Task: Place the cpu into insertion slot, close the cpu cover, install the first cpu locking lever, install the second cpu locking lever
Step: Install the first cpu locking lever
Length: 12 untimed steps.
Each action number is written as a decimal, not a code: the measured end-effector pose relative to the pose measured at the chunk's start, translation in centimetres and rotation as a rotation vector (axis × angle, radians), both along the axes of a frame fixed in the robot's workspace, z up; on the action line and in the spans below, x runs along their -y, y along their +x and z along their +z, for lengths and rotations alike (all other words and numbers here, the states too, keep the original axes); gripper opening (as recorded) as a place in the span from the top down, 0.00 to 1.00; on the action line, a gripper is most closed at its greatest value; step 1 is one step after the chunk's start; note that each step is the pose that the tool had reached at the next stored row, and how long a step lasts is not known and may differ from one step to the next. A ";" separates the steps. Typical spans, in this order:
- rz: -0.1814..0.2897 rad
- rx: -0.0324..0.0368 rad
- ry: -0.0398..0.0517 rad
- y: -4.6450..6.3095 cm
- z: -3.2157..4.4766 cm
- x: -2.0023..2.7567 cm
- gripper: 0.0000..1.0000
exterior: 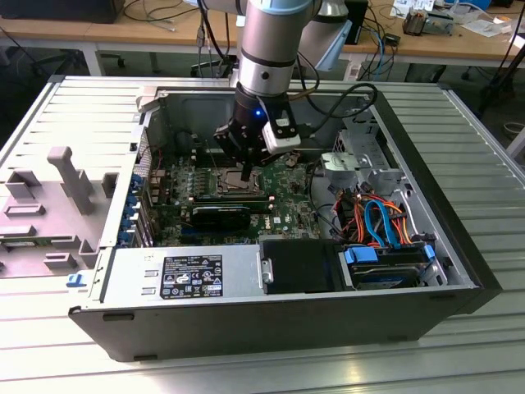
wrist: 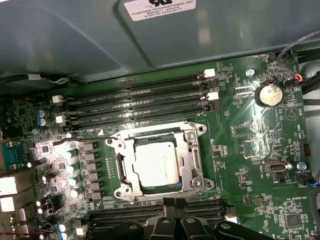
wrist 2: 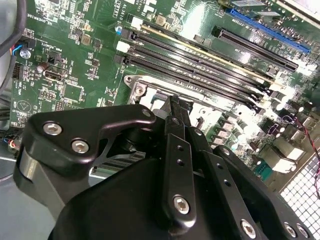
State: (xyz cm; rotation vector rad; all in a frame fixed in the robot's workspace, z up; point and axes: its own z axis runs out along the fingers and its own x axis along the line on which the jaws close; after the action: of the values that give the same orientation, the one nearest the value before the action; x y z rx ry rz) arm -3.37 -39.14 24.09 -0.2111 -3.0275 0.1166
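An open computer case (exterior: 459, 271) lies on its side on a slatted metal table (exterior: 246, 373), its interior facing upward. Within the case, the green motherboard (exterior: 283, 193) occupies the middle. A power supply unit (exterior: 184, 275) sits along the near wall, with a black fan shroud (exterior: 299, 264) beside it, and towards the exterior view's right a drive bay holds a blue-clipped drive (exterior: 385, 264) under a bundle of orange and blue cables (exterior: 377, 217).

In the first wrist view, the insertion slot (wrist: 192, 172) lies between two banks of long black memory slots (wrist: 135, 102). The cpu (wrist: 156, 164) rests inside the slot, its grey metallic top showing. The cpu cover (wrist: 155, 134) lies flat over the slot, framing the chip through its square cut-out. A thin wire lever (wrist: 82, 141) runs along one side of the socket. A round coin cell (wrist: 269, 94) sits in its holder on the board, well apart from the socket.

The gripper (exterior: 248, 174) hangs just above the socket area in the exterior view. In both wrist views its fingertips (wrist: 170, 204) appear pressed together with nothing between them, at the socket's edge (wrist 2: 172, 107).
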 end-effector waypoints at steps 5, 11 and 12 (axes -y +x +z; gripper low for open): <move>0.051 0.0000 0.0000 0.0 0.00 0.00 0.89; 0.083 0.0008 0.0196 0.0 0.00 0.00 0.89; 0.089 0.0022 0.0544 0.0 0.00 0.00 0.89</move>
State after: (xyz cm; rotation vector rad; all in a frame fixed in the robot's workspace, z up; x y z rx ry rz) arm -3.37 -39.14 24.09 -0.0718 -3.0379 0.0410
